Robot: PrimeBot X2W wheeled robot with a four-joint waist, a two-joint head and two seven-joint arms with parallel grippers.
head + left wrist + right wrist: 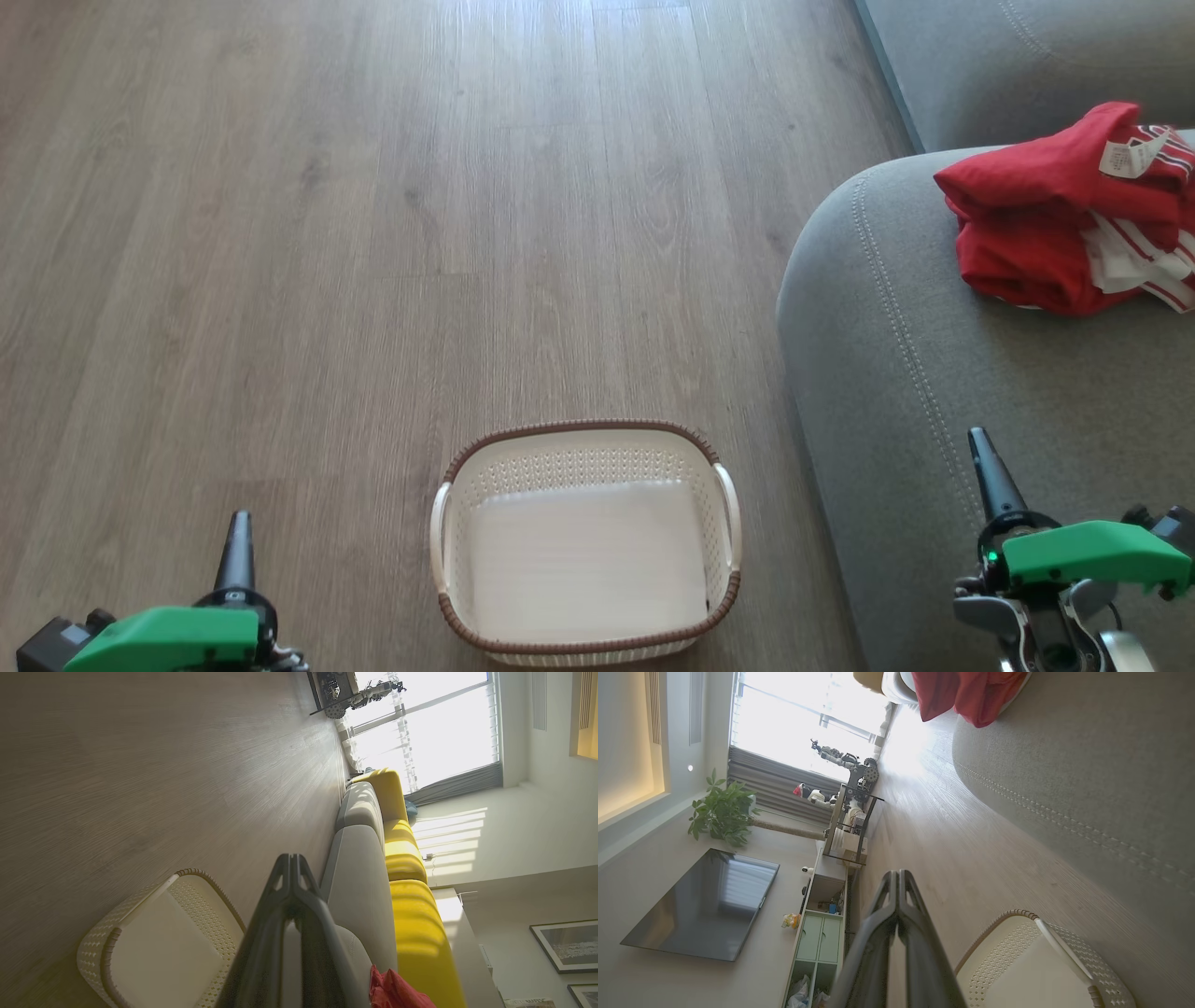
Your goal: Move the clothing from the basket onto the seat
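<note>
Two red garments, the clothing [1046, 233], lie in a rumpled heap on the seat [896, 392], set in from its rounded edge. White striped trim and a small label show on the side away from the basket. The basket [579, 429] stands on the wooden floor [327, 233] just beside the seat, and its pale bottom is bare, with nothing red inside. From that layout I judge the transfer done, so the step in hand is closing out the job rather than another pick. The left pincer [240, 519] hovers over the floor to the basket's left. The right pincer [978, 437] hovers over the seat's front slope, well apart from the heap. In each wrist view the two dark fingers press together, clamped on nothing. The next move calls for no grasp, at most a check that the heap sits securely.
</note>
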